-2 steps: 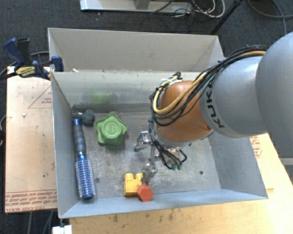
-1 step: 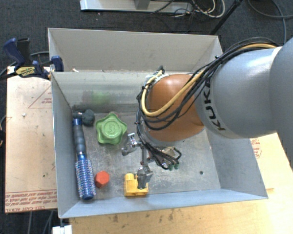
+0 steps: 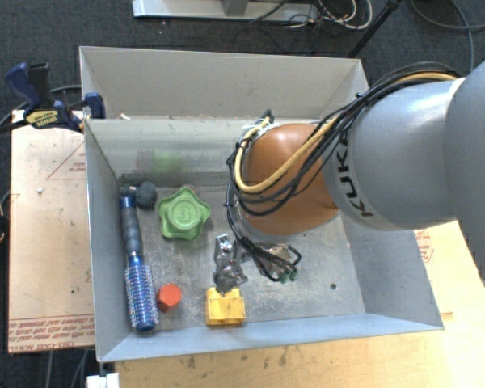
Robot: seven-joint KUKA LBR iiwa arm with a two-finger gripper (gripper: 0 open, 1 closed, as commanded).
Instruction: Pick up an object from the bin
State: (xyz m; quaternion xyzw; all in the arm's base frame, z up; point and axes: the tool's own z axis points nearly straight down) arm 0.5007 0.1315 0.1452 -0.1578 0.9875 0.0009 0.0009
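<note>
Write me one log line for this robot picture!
end effector: low in bin, over yellow block | nearby: green knob, red cap, blue brush

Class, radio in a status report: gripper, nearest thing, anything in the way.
Gripper low, just over yellow block, lower middle of bin. Orange piece and green lid lie apart at view's left. Nothing seen in the way.

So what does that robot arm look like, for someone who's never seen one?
The arm is a thick, rounded silver-grey tube with black KUKA lettering. Its wrist wears a smooth orange dome, looped with black and yellow cables. At its tip is a small grey metal gripper.
</note>
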